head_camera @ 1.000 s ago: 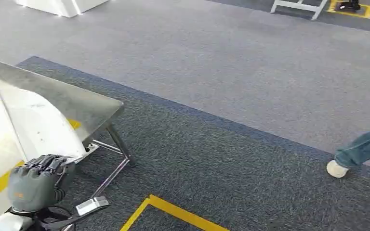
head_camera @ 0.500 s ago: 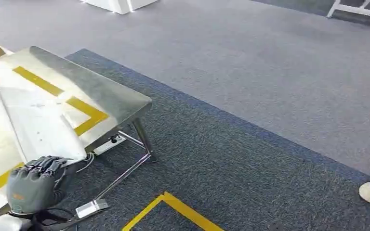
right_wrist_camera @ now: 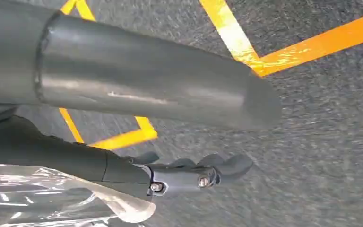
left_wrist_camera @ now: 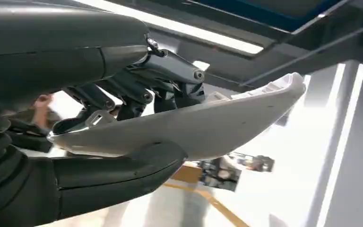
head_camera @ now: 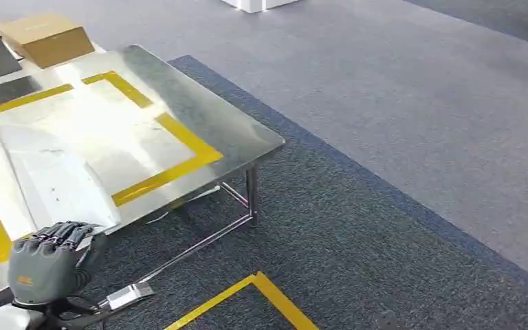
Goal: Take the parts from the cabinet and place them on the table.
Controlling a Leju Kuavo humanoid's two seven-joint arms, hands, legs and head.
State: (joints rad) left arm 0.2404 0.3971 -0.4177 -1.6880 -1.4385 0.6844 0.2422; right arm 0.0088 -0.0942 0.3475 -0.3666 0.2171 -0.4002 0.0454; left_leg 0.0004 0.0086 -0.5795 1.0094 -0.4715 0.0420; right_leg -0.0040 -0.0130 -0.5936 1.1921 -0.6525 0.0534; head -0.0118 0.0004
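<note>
Grey carpet with yellow floor tape (head_camera: 247,292) is seen below and to the right, and the steel table (head_camera: 199,113) with its yellow-taped rectangles now takes up the left of the head view. Compared with a second ago, far more of the tabletop is seen, and a cardboard box (head_camera: 45,36) at its far corner has come into view, while the person's leg and shoe at the right edge have gone. The whole picture has shifted, so this is judged to be the robot turning toward the table, not the table moving. The placing step is therefore judged close, but not yet done.

Nearest, the left hand (head_camera: 49,265) is seen clamped on the white part (head_camera: 55,179), thumb under and fingers (left_wrist_camera: 137,92) over one end, as the left wrist view confirms. The part is held above the table's near edge; contact with the surface cannot be told. Its long axis runs away from the hand, toward the far left of the tabletop, with the narrower end pointing farthest away.

The right hand (right_wrist_camera: 194,175) is seen hanging over the carpet, fingers loosely curled and holding nothing.
</note>
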